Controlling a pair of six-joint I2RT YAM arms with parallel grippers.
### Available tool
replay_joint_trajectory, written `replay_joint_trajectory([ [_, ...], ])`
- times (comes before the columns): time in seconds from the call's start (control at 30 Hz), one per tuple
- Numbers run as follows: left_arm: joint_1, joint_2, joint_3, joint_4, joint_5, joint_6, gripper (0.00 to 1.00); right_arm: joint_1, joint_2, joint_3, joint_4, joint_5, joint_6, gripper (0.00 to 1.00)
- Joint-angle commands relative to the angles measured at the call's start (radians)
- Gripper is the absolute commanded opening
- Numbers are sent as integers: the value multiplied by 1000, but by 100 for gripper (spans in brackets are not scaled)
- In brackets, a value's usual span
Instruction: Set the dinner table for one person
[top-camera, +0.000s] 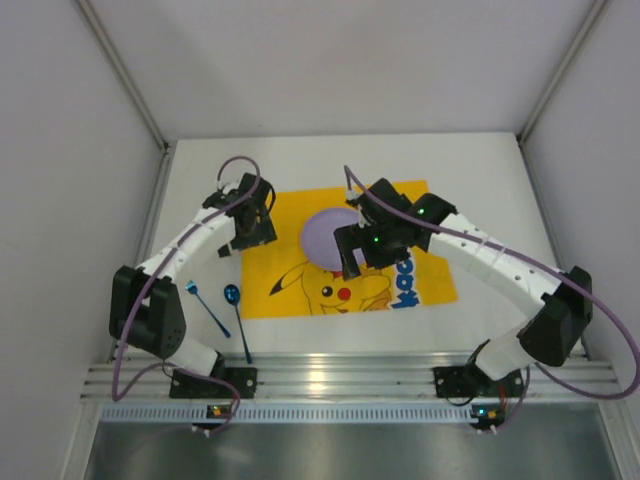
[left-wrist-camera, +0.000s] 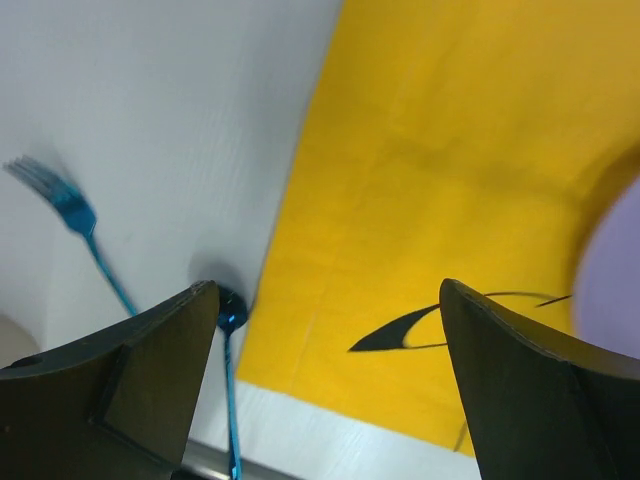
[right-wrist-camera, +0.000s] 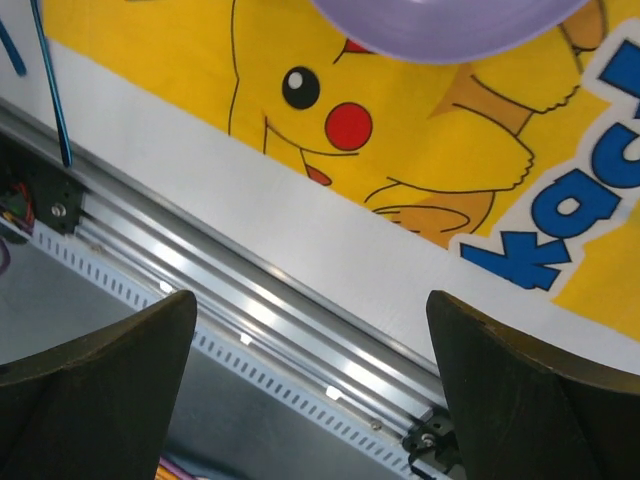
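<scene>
The white dinner table (top-camera: 480, 180) carries a yellow Pikachu-print mat (top-camera: 290, 285) with a purple plate (top-camera: 325, 238) on it. A blue fork (top-camera: 205, 305) and a blue spoon (top-camera: 238, 320) lie on the bare table left of the mat. My left gripper (top-camera: 243, 240) hovers open and empty over the mat's left edge. In its wrist view I see the fork (left-wrist-camera: 75, 212), the spoon (left-wrist-camera: 230, 312), the mat (left-wrist-camera: 420, 170) and the plate's rim (left-wrist-camera: 615, 270). My right gripper (top-camera: 355, 262) is open and empty above the plate's near edge, hiding part of it. Its view shows the plate (right-wrist-camera: 440, 25).
An aluminium rail (top-camera: 340, 378) runs along the table's near edge, also seen in the right wrist view (right-wrist-camera: 230, 300). Grey walls enclose the table on the left, right and back. The spoon's handle (right-wrist-camera: 50, 80) reaches close to the rail.
</scene>
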Motion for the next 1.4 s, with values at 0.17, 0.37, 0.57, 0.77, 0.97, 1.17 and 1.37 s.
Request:
replay_joint_trajectory([
  [0.17, 23, -184, -13, -210, -192, -98, 98, 211, 199, 211, 17, -121, -79, 100],
  [0.37, 29, -230, 227, -171, -171, -76, 98, 214, 383, 439, 55, -314, -40, 100],
  [0.57, 39, -111, 459, -650, -302, -273, 96, 196, 482, 587, 83, -320, 29, 100],
  [0.77, 89, -405, 137, -647, -192, -382, 97, 96, 440, 472, 80, -296, 49, 100],
  [0.97, 379, -465, -15, -626, -174, -275, 98, 0, 365, 280, 87, -316, 9, 100],
  [1.17, 574, -523, -142, -534, -56, -194, 98, -45, 307, 168, 89, -317, -25, 100],
  [1.37, 724, -609, -242, -500, -25, -112, 98, -67, 238, 58, 87, -313, -39, 100],
])
